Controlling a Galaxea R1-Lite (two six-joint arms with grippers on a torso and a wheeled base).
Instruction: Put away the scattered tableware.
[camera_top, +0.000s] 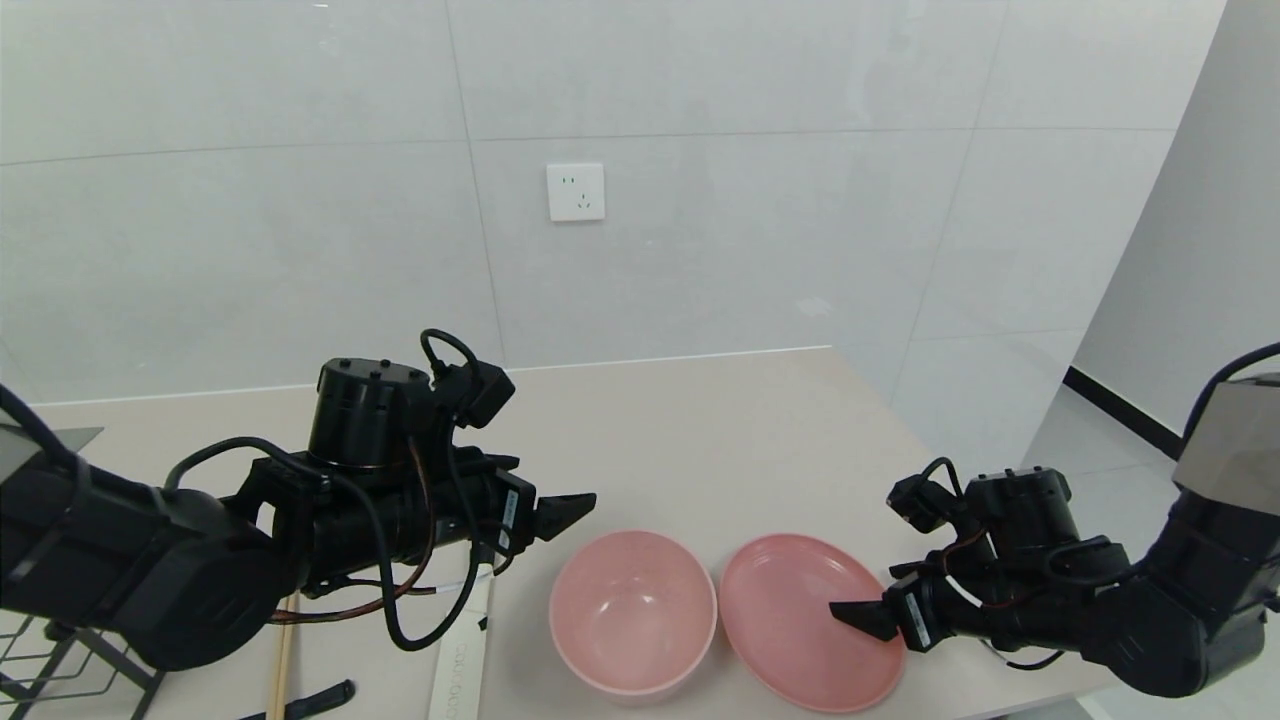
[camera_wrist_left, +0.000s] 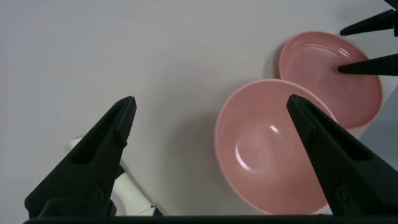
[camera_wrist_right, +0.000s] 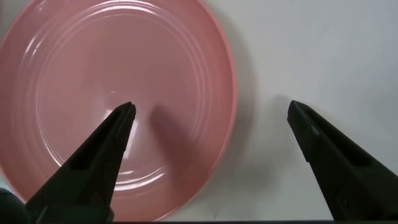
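Right end effector spread above pink plate, pink bowl beside (maybe touching)

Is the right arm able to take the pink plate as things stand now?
Probably yes. The open right claw hangs over the pink plate, one finger above its inside and one beyond its rim, with nothing between them.

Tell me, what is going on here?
A two-armed robot is tidying tableware on a table. A bowl and a plate, both pink, sit side by side near its front edge. The right gripper is open astride the plate's rim, one finger over the plate. The left gripper is open beside the bowl. Nothing is held yet.
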